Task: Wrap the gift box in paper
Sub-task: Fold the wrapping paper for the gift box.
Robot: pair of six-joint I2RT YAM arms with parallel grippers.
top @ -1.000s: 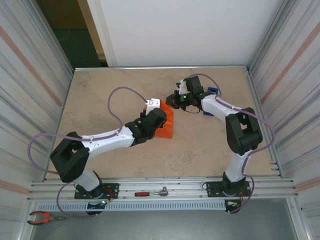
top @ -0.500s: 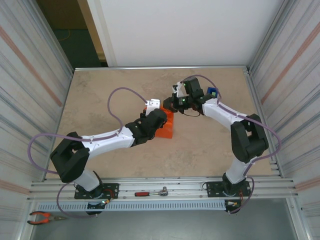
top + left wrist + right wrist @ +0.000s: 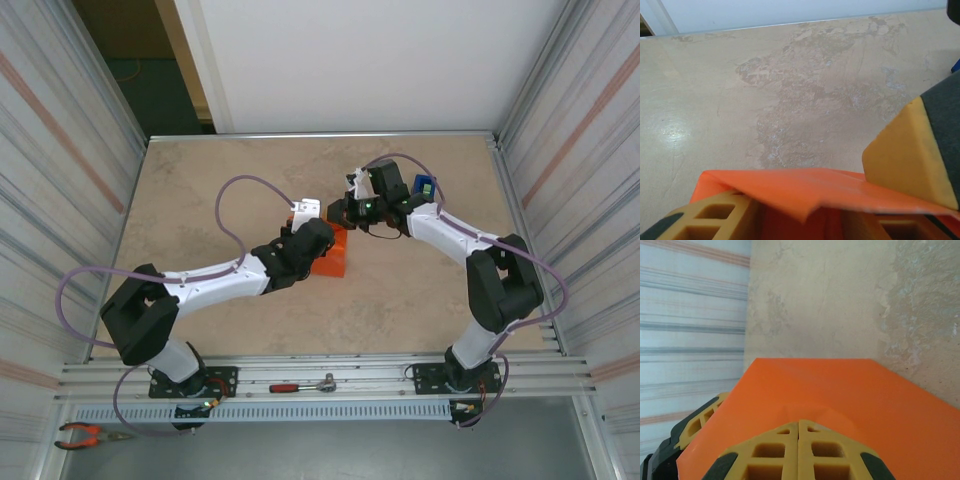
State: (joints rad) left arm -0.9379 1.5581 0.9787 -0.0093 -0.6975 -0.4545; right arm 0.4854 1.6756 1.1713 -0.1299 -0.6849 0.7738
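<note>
Right fingers (image 3: 771, 451), closed, now nearer paper (image 3: 339, 252) — left fingers (image 3: 910, 150) gripping it, beige stone-look table (image 3: 200, 180), corrugated walls (image 3: 60, 150)

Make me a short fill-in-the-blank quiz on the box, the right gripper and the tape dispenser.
1. The paper covering the box is ___ in colour.
2. The right gripper has its jaws ___.
3. The tape dispenser is ___ in colour.
Missing words: orange; shut; blue.
</note>
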